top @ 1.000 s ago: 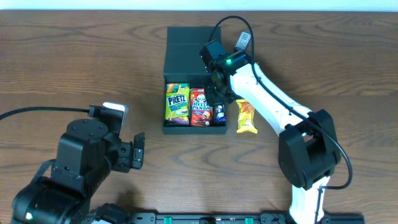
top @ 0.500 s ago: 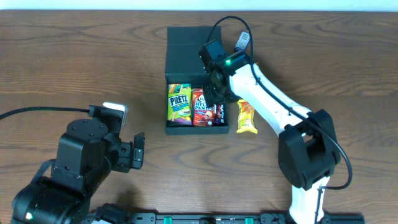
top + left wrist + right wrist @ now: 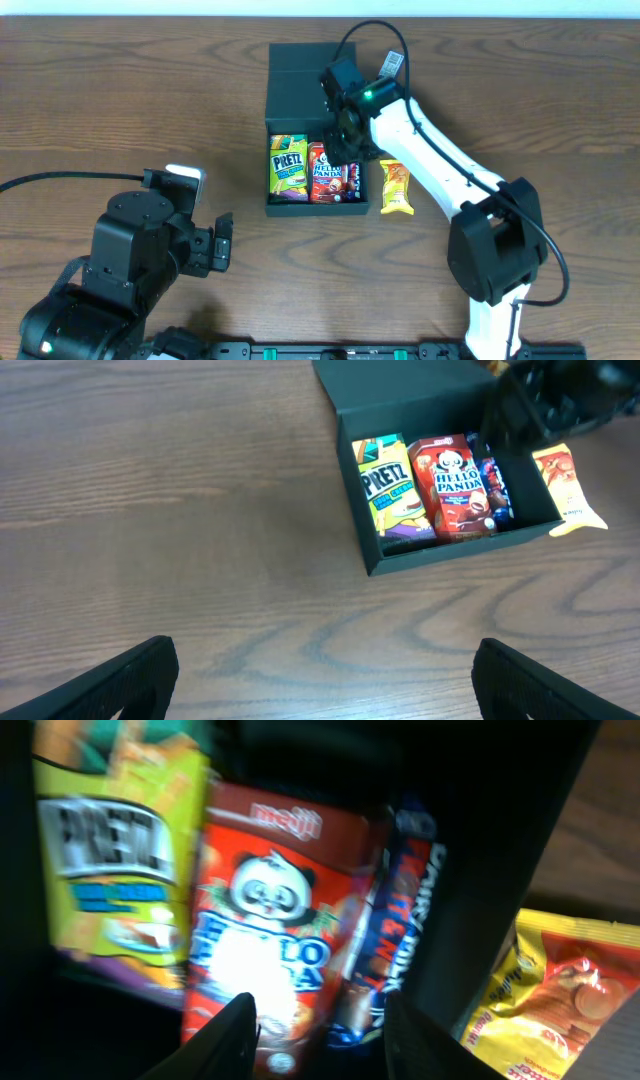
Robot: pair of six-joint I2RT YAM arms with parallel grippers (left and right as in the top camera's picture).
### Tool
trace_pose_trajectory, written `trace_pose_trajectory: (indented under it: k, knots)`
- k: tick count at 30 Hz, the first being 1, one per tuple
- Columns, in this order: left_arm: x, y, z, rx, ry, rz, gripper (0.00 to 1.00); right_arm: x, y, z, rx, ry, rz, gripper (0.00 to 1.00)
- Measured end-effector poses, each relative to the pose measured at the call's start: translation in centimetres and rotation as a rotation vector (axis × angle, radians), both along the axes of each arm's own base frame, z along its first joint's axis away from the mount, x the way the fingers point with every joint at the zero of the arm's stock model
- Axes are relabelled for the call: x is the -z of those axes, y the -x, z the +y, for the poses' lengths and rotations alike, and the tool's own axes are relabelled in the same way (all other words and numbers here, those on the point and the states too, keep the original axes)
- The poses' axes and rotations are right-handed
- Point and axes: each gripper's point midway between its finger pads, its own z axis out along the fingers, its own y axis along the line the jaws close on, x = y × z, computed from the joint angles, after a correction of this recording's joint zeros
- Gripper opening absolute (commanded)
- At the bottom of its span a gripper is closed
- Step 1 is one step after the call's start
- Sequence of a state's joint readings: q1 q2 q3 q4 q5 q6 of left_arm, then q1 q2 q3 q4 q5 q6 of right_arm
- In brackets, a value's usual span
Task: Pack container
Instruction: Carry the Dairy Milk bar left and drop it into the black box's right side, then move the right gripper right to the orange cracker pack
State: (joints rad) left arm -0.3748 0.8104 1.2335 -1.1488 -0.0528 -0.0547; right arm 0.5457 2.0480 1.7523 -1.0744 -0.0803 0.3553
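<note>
The black container (image 3: 295,75) lies at the table's centre back, its flap lid open toward the far side. Inside stand a green Pretz box (image 3: 287,168), a red Hello Panda box (image 3: 324,172) and a dark blue packet (image 3: 350,178) leaning against the red box. My right gripper (image 3: 346,148) hovers over the container's right half. In the right wrist view its jaws stand apart, open (image 3: 322,1045), with the Hello Panda box (image 3: 265,930) and blue packet (image 3: 395,910) below them and nothing gripped. My left gripper (image 3: 325,685) is open wide over bare table, well short of the container (image 3: 450,550).
A yellow snack packet (image 3: 396,187) lies on the table just right of the container, also in the right wrist view as the yellow packet (image 3: 560,1000). A white tag (image 3: 390,64) sits behind the right arm and a cable runs over the arm. The table is wood-grain.
The right gripper went from shut on the blue packet to open and drew back a little. The blue packet now leans on the Hello Panda box. The left arm has not moved.
</note>
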Motion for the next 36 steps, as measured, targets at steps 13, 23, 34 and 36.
trace_pose_trajectory:
  k: [13,23,34,36]
  knots:
    - [0.0,0.0,0.0,0.0,0.0,0.0,0.95,-14.4,-0.9,0.7,-0.003,-0.186,-0.274,0.43]
    - [0.0,0.0,0.0,0.0,0.0,0.0,0.95,-14.0,-1.6,-1.9,0.055,-0.127,-0.272,0.49]
    - [0.0,0.0,0.0,0.0,0.0,0.0,0.95,-10.6,-1.2,-9.8,0.216,0.043,-0.144,0.61]
    - [0.0,0.0,0.0,0.0,0.0,0.0,0.95,-9.0,-0.6,-11.0,0.237,0.073,-0.1,0.63]
